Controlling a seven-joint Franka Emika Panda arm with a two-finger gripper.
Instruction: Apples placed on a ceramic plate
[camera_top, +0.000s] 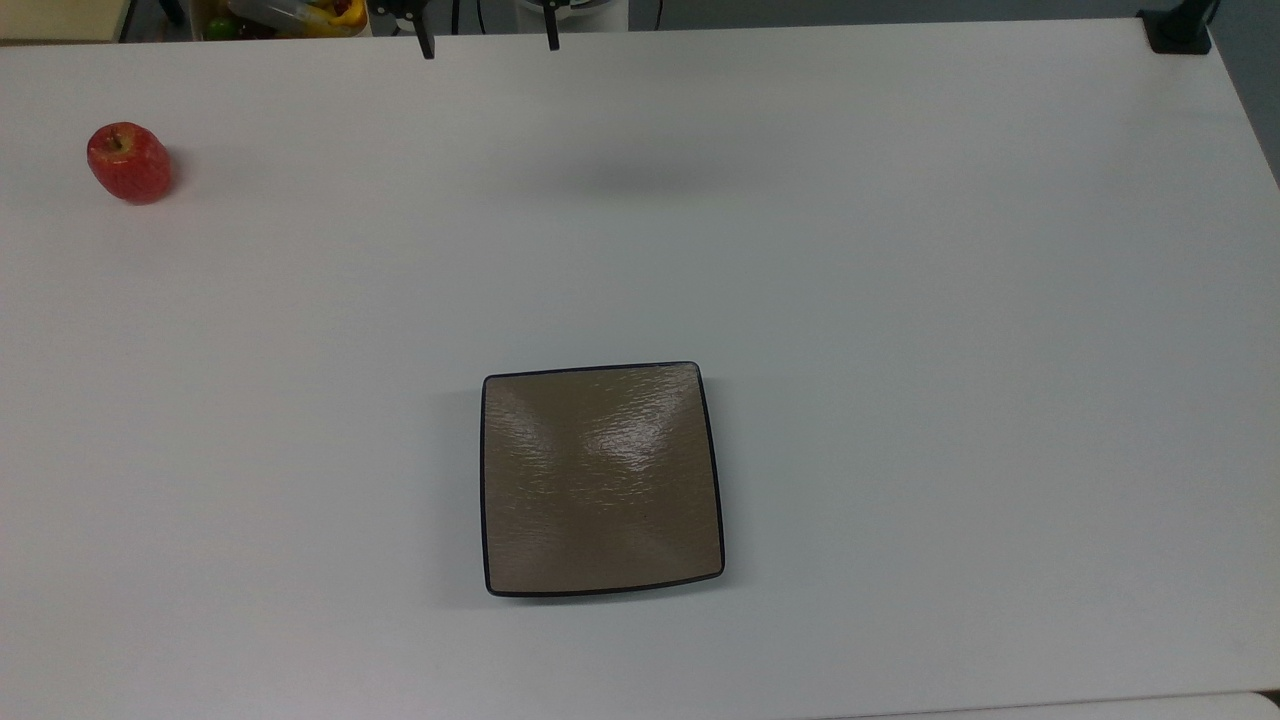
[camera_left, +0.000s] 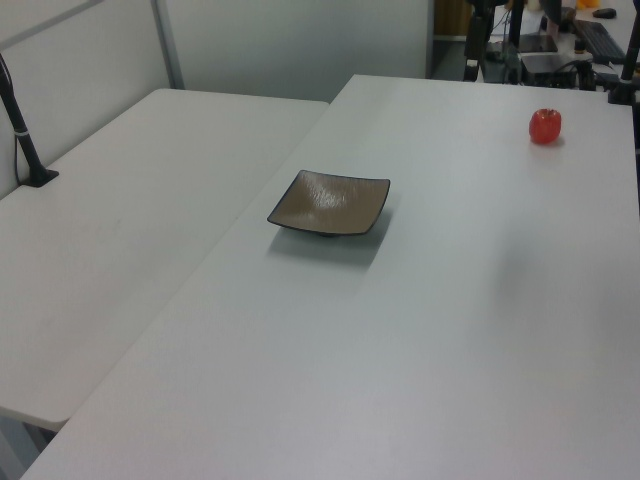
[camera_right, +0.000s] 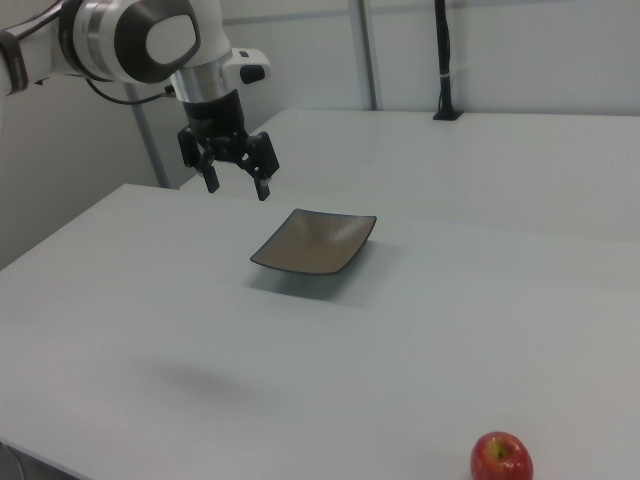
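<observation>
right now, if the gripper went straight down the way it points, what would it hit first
Probably bare table. The gripper, jaws open, hangs high; its shadow lies apart from the plate and apple.

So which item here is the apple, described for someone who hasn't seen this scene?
Start at the white table and its square brown ceramic plate near the middle. The apple sits alone far toward the top view's upper left, the only small, round, red thing on the surface.

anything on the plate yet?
No. The ceramic plate holds nothing; its glossy brown surface is bare in all three views. The apple sits on the white table, far from the plate. The gripper hangs open above the table. The plate's underside is hidden.
</observation>
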